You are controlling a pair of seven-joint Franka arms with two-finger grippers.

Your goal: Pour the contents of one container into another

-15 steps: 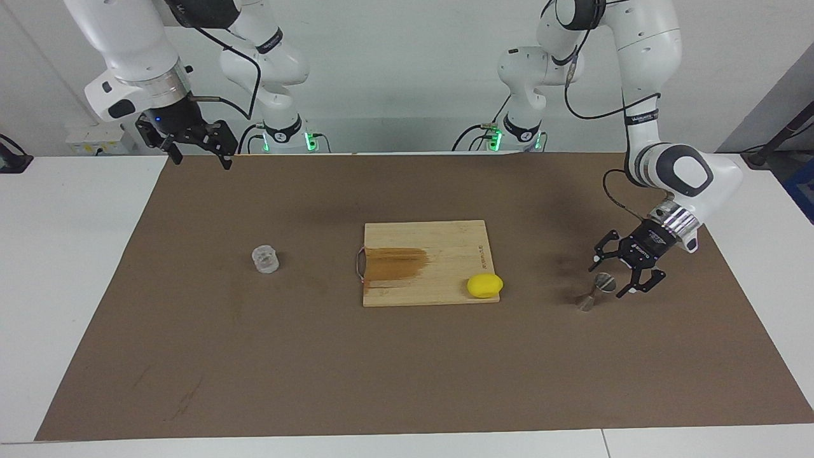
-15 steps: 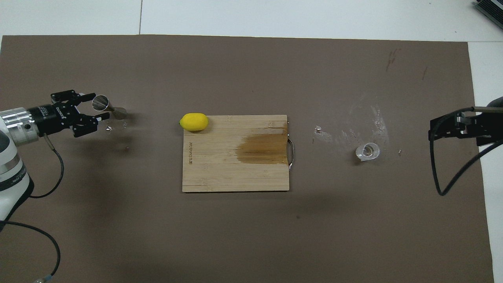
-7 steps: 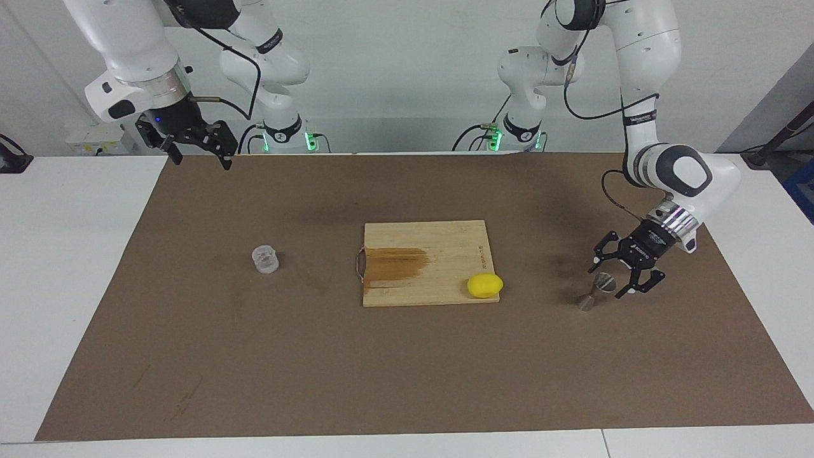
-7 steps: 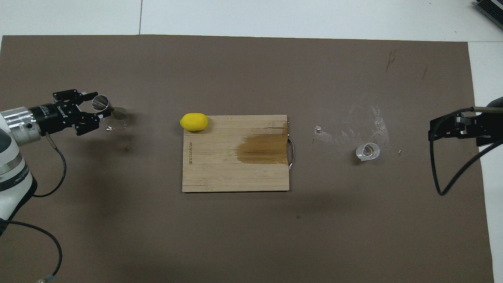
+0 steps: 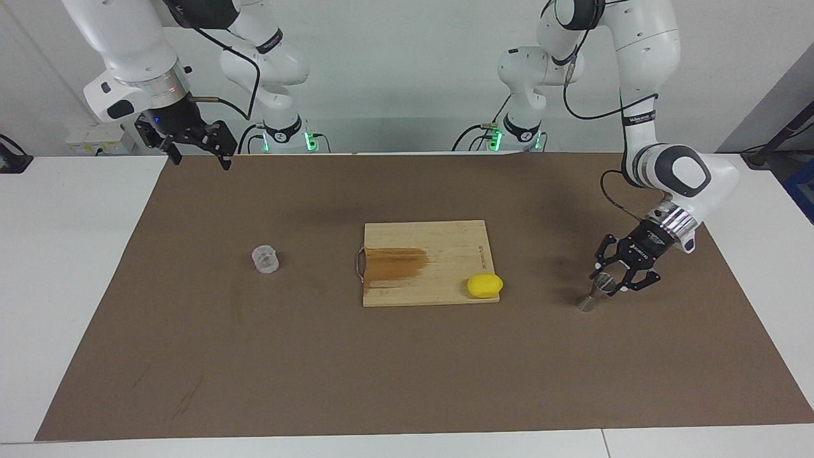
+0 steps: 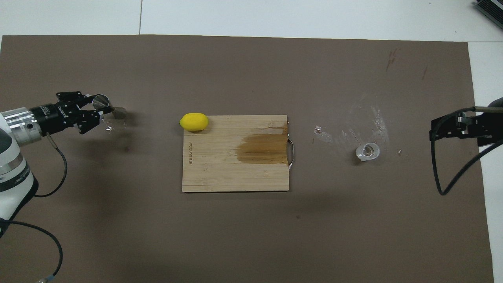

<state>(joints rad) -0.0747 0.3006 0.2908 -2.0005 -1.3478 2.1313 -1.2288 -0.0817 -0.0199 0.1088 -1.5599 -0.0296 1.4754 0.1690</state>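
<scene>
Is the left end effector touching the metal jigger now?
Touching. In the facing view the left end effector is closed around the upper cone of the jigger, no gap showing. The overhead view agrees: its fingertips pinch the jigger's top.

Left hand (image 6: 99, 109) closed on the silver jigger (image 6: 108, 109) at the left arm's end of the counter (image 6: 251, 243), lemon (image 6: 193, 121) and cutting board (image 6: 235, 173) well apart from it, clear cup (image 6: 368, 152) near the open right hand (image 6: 434, 131).
</scene>
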